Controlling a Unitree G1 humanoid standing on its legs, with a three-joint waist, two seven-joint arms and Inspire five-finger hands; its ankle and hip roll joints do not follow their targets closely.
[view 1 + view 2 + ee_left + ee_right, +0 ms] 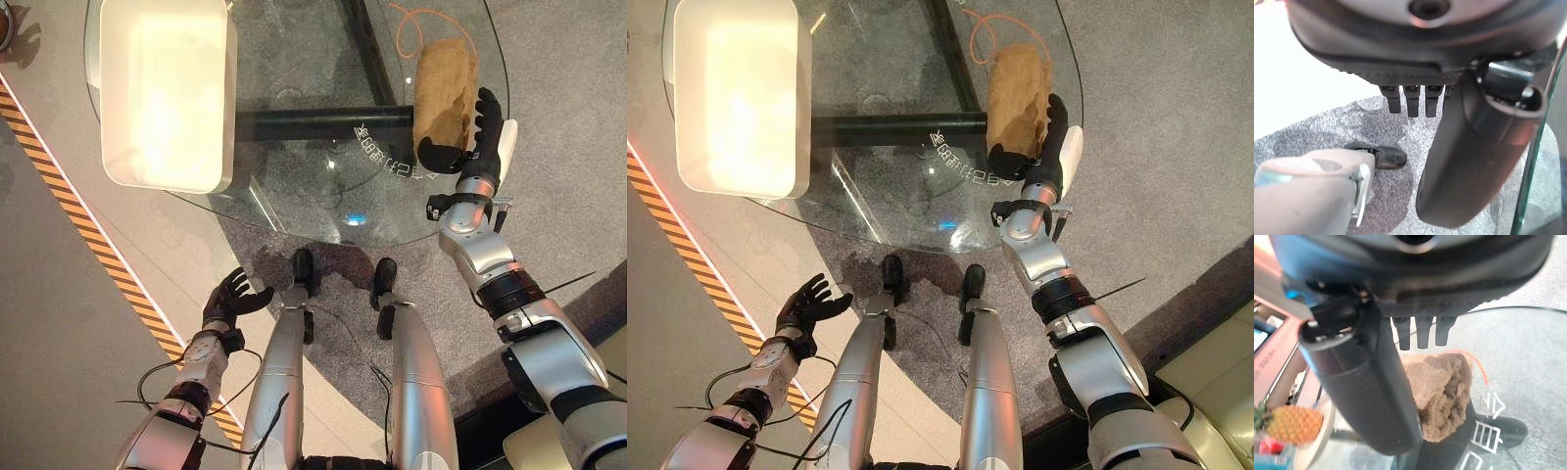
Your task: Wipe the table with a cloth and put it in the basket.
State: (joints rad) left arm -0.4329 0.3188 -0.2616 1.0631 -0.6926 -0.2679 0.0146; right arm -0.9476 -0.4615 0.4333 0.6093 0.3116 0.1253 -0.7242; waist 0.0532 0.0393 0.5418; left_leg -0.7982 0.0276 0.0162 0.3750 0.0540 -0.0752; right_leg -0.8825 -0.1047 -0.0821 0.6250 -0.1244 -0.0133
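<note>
A brown cloth lies bunched on the right part of the round glass table. My right hand is at the cloth's near right corner. Its thumb lies across the near end and its straight fingers run along the right side. The right wrist view shows the cloth just past the straight thumb. A white basket stands on the left part of the table, away from the cloth. My left hand hangs low beside the table's near left edge, fingers relaxed and holding nothing.
An orange cord loops by the cloth's far end. A black bar of the table's frame runs under the glass. Striped tape crosses the floor on the left. A pineapple on a plate shows in the right wrist view.
</note>
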